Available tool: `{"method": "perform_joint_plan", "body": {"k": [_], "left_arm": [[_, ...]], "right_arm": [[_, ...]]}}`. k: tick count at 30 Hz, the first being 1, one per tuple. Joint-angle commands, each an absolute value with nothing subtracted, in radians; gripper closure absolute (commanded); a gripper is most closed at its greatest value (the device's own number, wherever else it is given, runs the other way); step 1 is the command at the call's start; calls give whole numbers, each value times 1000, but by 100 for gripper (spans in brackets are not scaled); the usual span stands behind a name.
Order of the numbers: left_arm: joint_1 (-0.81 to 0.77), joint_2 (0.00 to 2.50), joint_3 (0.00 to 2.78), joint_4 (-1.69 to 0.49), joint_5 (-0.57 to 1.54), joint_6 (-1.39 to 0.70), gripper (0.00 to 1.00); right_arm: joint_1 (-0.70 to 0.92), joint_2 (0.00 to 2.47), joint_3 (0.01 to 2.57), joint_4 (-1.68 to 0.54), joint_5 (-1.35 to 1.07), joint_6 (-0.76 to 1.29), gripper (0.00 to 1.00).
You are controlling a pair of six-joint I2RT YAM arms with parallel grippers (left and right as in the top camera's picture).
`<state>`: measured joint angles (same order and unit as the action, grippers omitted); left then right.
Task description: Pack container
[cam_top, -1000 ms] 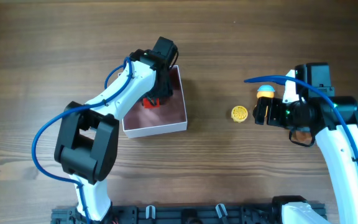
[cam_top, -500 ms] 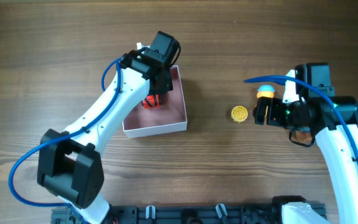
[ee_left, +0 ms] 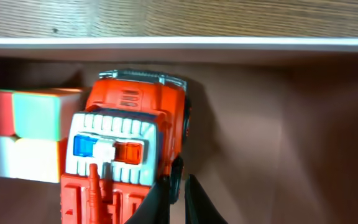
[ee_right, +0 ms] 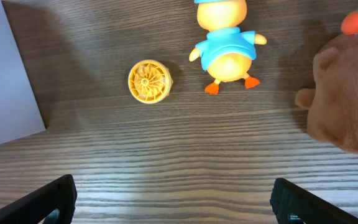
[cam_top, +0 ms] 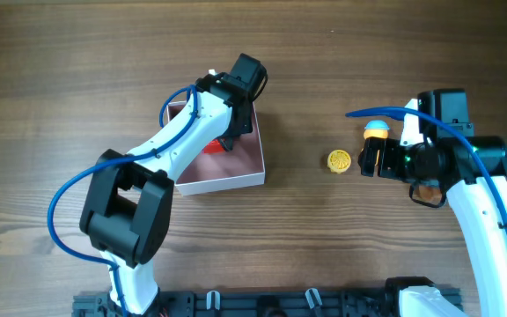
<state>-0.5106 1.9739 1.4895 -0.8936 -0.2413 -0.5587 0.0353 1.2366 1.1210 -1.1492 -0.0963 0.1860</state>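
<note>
Left hand [ee_left: 178, 194] fingers together, gripping nothing, over the container [cam_top: 223, 183], just beside the red fire truck [ee_left: 129, 149] inside it; colour cube [ee_left: 23, 134] right against the truck. Container sits left of centre on the tabletop [cam_top: 324, 246]. Right hand [ee_right: 173, 202] spread wide above yellow disc [ee_right: 149, 81], duck [ee_right: 227, 43] and brown plush [ee_right: 344, 93]

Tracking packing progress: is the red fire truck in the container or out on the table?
In. The fire truck sits inside the container, on its pink floor beside the cube.

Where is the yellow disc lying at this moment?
In the overhead view the yellow disc lies on the bare table right of centre, between the container and the duck toy, touching neither.
</note>
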Motion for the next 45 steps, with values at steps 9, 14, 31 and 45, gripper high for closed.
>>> {"method": "perform_joint_plan", "body": {"k": [9,14,31,45], "left_arm": [[-509,1945,1499,-905,-278,-553,82],[-510,1711,1552,-939,-278,-527,73],[62,1463,1435,-1114,-108,-580,12],[62,1465,1412,-1097,-108,-556,12]], "right_arm": [[31,1244,1140,-1150,-79,184,0],[31,1234,1152,-1140,-76,181,0],[236,1721,1299,-1082,-49,53,0],[236,1940,1094,-766,-49,78,0]]}}
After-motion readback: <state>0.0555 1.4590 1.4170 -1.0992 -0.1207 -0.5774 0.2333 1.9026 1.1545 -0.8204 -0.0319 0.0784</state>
